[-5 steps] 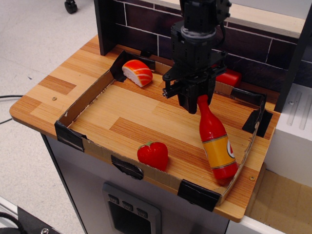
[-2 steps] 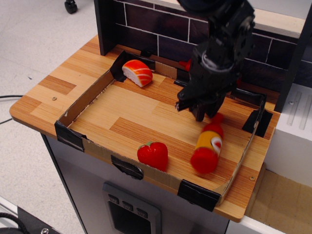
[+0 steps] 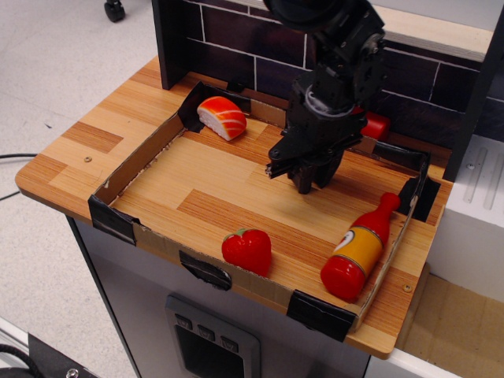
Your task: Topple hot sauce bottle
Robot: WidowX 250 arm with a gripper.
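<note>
In the single view, which looks down across the wooden desk point(image 3: 94, 134) from its front, the hot sauce bottle point(image 3: 361, 248) lies on its side inside the low cardboard tray point(image 3: 134, 169), close against the tray's right wall and toward the desk's front right corner. Its long axis runs diagonally: the base points at the front edge and the cap points up toward the right rear, near the black tape on the tray's corner. The gripper point(image 3: 303, 179) hangs over the middle of the tray, apart from the bottle, which lies to the front right of it from the camera's side. Its fingers are dark and bunched low; they look close together with nothing between them, though whether they are fully together I cannot tell. Judging by how it lies, the bottle is already toppled, so any coming move is more likely a withdrawal upward than another push.
</note>
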